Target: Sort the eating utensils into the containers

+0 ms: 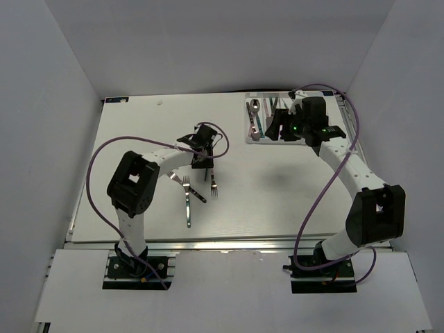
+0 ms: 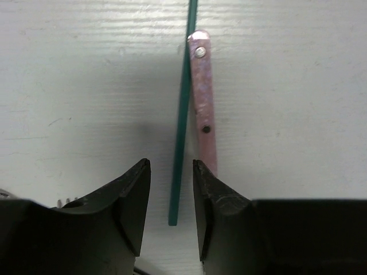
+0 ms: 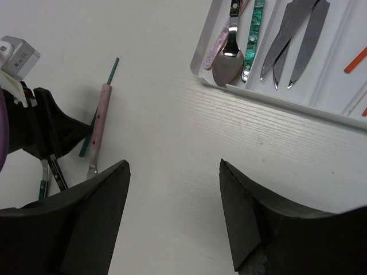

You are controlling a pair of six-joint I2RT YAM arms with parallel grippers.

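Teal handle (image 2: 182,132) looks slim, stiff, slick; we'd pinch its end. Left jaws narrow, straddling it; pink handle (image 2: 204,103) at 3 o'clock. Right jaws wide, empty.

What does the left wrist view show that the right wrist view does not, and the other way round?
Only the left wrist view: the near end of the teal stick lying in the gap between the fingers of the left hand, touched on neither side. Only the right wrist view: the white tray holding a spoon, knives and an orange chopstick, and the right hand, open and empty. Both: the teal stick beside the pink handle on the white table.
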